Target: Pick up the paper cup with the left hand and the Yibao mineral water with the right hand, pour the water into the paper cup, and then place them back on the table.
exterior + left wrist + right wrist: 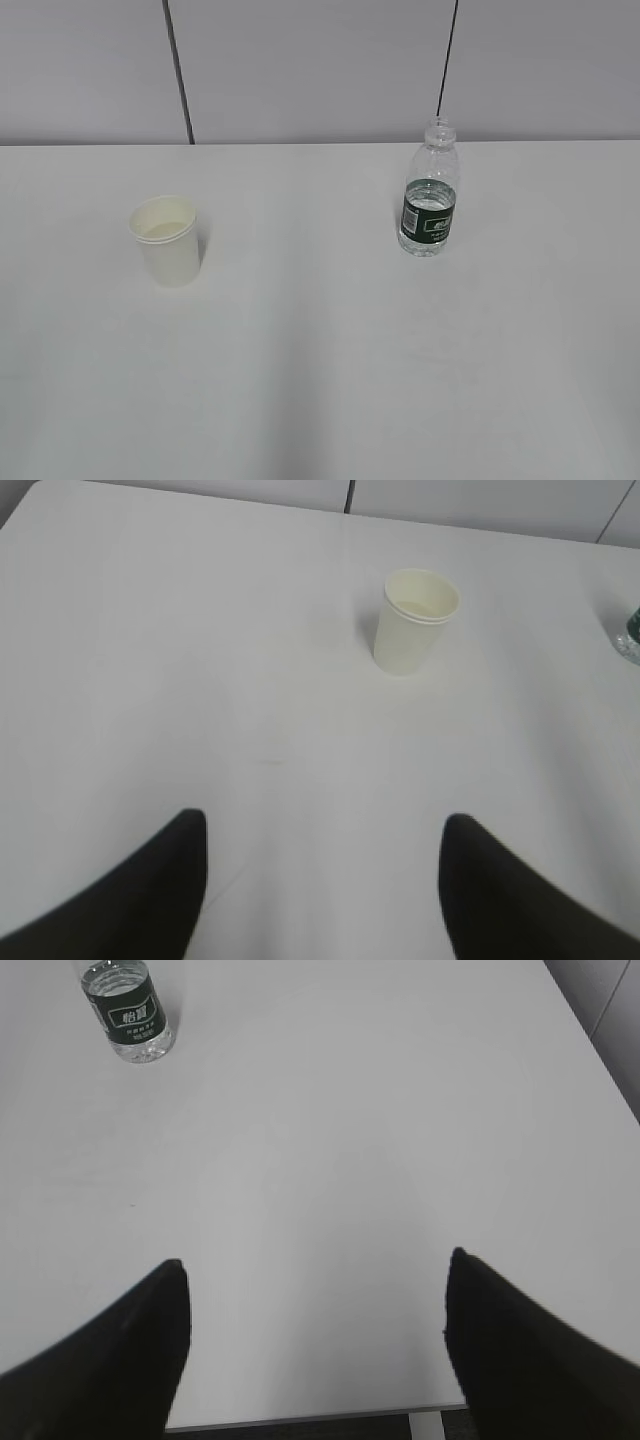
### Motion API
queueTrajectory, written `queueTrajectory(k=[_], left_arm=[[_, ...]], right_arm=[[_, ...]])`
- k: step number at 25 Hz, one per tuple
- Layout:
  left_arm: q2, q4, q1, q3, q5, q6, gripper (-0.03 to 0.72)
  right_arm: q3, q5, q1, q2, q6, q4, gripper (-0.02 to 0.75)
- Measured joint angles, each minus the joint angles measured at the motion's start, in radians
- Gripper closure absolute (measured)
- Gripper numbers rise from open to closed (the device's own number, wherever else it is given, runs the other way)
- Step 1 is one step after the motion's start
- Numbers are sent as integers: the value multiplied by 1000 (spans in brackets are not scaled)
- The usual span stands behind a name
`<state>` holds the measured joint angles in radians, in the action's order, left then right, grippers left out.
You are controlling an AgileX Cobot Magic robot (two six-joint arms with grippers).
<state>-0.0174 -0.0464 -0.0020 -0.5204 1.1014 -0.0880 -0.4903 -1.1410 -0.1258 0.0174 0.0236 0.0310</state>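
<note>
Counter point(320, 380) bears the Yibao mineral water point(430, 190) upright at right, ahead-left of the right end effector point(315, 1345), and the paper cup point(166, 240) upright at left, ahead-right of the left end effector point(325, 880) (both spread apart, empty); the green label's small print is unreadable.
</note>
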Motion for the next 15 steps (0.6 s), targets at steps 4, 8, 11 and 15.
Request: queueTrajectory(k=[4,8,11,15], left_arm=[[0,0,0,0,0,0,251],[0,0,0,0,0,0,263],[0,0,0,0,0,0,266],[0,0,0,0,0,0,275]], right_arm=[[0,0,0,0,0,0,153],[0,0,0,0,0,0,153],[0,0,0,0,0,0,153],[0,0,0,0,0,0,153]])
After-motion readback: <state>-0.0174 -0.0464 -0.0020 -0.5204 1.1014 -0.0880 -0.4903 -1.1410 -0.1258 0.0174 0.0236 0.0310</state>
